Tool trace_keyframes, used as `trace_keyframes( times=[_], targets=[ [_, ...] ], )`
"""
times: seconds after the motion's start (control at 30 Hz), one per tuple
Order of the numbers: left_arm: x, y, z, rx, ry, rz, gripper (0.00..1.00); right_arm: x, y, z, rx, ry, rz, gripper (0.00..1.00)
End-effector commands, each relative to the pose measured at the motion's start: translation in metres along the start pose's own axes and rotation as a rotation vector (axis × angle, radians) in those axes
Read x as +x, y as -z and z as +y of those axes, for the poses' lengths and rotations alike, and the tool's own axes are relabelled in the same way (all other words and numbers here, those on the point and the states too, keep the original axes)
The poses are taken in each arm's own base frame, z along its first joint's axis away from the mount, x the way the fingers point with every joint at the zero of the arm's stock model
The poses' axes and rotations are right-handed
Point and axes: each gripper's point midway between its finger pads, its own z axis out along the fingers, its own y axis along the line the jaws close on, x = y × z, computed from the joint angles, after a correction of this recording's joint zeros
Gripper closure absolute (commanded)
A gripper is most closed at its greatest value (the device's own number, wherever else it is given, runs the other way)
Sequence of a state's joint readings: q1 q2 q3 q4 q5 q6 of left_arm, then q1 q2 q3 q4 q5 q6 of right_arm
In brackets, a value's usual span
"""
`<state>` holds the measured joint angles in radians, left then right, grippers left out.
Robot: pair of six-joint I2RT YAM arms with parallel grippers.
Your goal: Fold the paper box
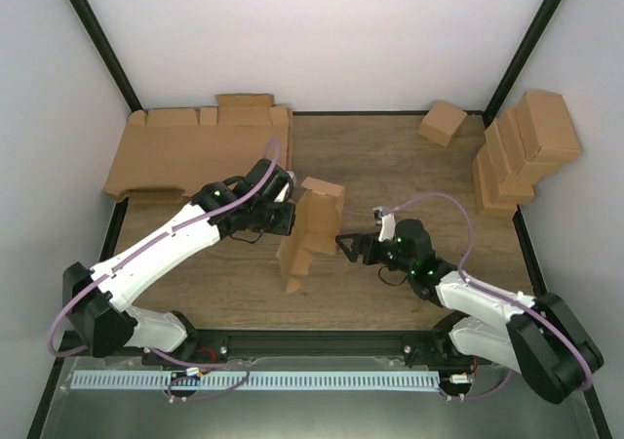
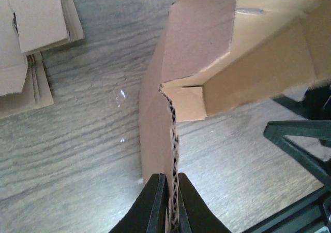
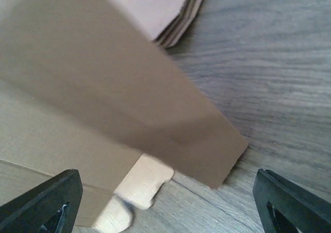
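Observation:
The paper box (image 1: 310,226) is a partly folded brown cardboard piece standing upright at the table's middle, flaps hanging loose. My left gripper (image 1: 291,217) is at its left side. In the left wrist view this gripper (image 2: 169,180) is shut on the box's corrugated wall edge, and the rest of the box (image 2: 207,46) rises above the fingers. My right gripper (image 1: 343,248) sits just right of the box, jaws spread wide. The right wrist view shows it (image 3: 168,189) open, with a box flap (image 3: 114,88) in front of it and not pinched.
A stack of large flat cardboard sheets (image 1: 195,151) lies at the back left. Several folded cartons (image 1: 522,151) are piled at the right wall, and a small cube-like carton (image 1: 442,122) rests at the back. Black frame posts stand at both back corners.

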<state>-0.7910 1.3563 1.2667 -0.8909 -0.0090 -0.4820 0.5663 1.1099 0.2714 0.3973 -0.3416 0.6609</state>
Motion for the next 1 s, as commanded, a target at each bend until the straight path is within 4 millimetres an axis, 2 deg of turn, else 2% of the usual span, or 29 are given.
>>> trace_keyframes(
  times=[0.0,0.2,0.4,0.47,0.6,0.7,0.83,0.97],
  targets=[
    [0.01,0.012,0.0,-0.02,-0.02,0.087,0.93,-0.01,0.008,0.024,-0.046,0.121,0.028,0.06],
    [0.019,0.01,-0.009,0.03,-0.022,0.153,0.88,-0.011,0.011,0.031,-0.054,0.118,0.063,0.05],
    [0.024,0.004,-0.01,0.052,-0.023,0.156,0.85,-0.029,0.014,0.044,-0.074,0.113,0.013,0.05],
    [0.024,0.004,-0.011,0.057,-0.023,0.15,0.78,-0.036,0.016,0.05,-0.08,0.118,0.001,0.05],
    [0.018,0.011,-0.013,0.072,-0.024,0.111,0.5,-0.051,0.02,0.064,-0.097,0.136,-0.025,0.05],
    [0.009,0.023,-0.014,0.087,-0.016,0.039,0.39,-0.058,0.024,0.069,-0.098,0.144,-0.042,0.05],
    [-0.005,0.036,-0.019,0.16,0.011,-0.055,0.35,-0.065,0.029,0.072,-0.089,0.139,-0.064,0.05],
    [-0.014,0.049,-0.011,0.251,0.074,-0.122,0.37,-0.073,0.034,0.077,-0.087,0.123,-0.09,0.05]
  ],
)
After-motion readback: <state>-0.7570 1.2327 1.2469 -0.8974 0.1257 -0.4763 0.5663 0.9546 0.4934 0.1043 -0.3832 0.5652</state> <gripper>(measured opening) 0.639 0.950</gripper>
